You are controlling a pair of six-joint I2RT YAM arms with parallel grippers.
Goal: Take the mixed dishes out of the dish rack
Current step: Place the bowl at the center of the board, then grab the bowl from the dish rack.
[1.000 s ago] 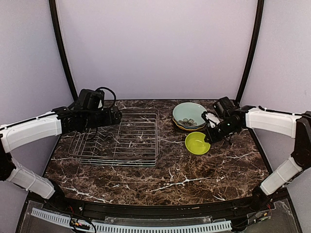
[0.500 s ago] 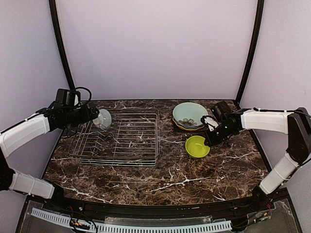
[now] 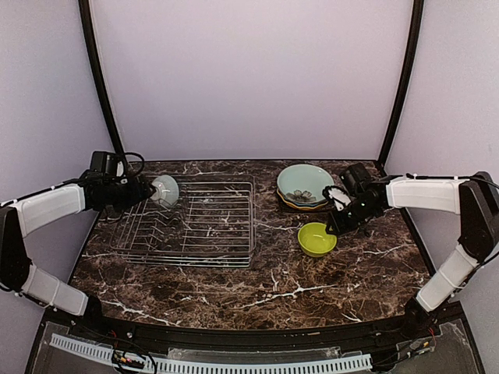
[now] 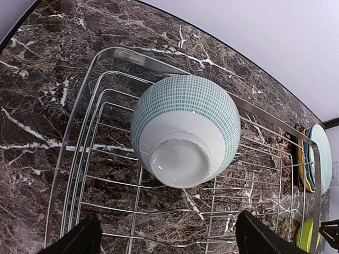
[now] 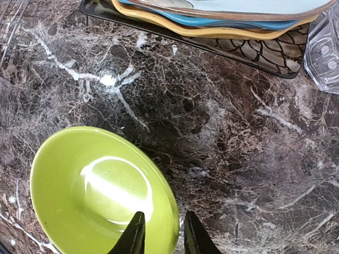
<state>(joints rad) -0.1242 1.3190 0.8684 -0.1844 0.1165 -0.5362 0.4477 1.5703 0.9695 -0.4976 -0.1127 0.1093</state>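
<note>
**Left arm.** The left pincer [image 3: 149,191] is at the far-left corner of the rack [image 3: 184,260]. Its fingers [image 4: 82,239] are set wide apart and touch nothing. The pale bowl [image 4: 185,129] is directly ahead of them. The bowl is tipped on its side, with its white base turned toward the pincer and its mouth facing away. Its outer wall carries a fine green grid pattern. In the left wrist view the bowl is over the rack's corner wires, against the far rim. That view does not show whether it rests on the tines or leans on the rim.

**Right arm.** The right pincer [image 3: 336,220] is low over the desk [image 3: 273,290], to the right of the rack. Its fingers [image 5: 135,236] are drawn close together on the rim of the lime bowl [image 5: 98,188], one finger inside the wall and the other outside. The bowl is upright, mouth up, on the desk, well apart from the rack.

**Unloaded items.** A stack of plates [image 3: 304,185] sits on the desk just beyond the lime bowl. From the bottom up, the right wrist view shows:
1. black plate [image 5: 254,53]
2. yellow plate [image 5: 169,22]
3. blue plate [image 5: 222,23]
4. flower plate [image 5: 238,6]

A glass [image 5: 326,53] stands just beside the right edge of the stack, close to the right pincer.

**Rack.** The rack lies flat on the left half of the desk, with its tine rows upright.
</note>
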